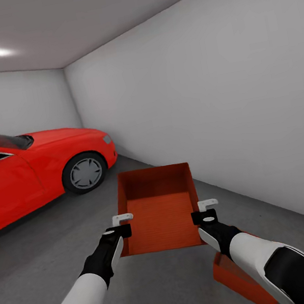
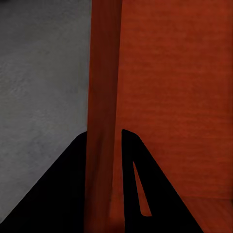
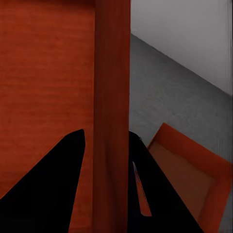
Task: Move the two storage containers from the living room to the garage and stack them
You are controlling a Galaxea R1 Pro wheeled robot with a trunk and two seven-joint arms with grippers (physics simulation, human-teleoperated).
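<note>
Nearest you, low on your right, the second container [image 1: 239, 278] is sitting on the concrete floor [image 1: 50, 254], partly hidden by your right arm; it seems to be angled, though too little shows to be sure. Above and ahead of it, you are holding the other container [image 1: 158, 210] level in the air, open top up, its long axis pointing away from you toward the garage's back. Your left gripper [image 1: 120, 230] is pinching its left wall, your right gripper [image 1: 206, 215] its right wall, fingers straddling each rim. Farther left, the red car [image 1: 30, 168] is standing beside the grey-white wall [image 1: 203, 103].
</note>
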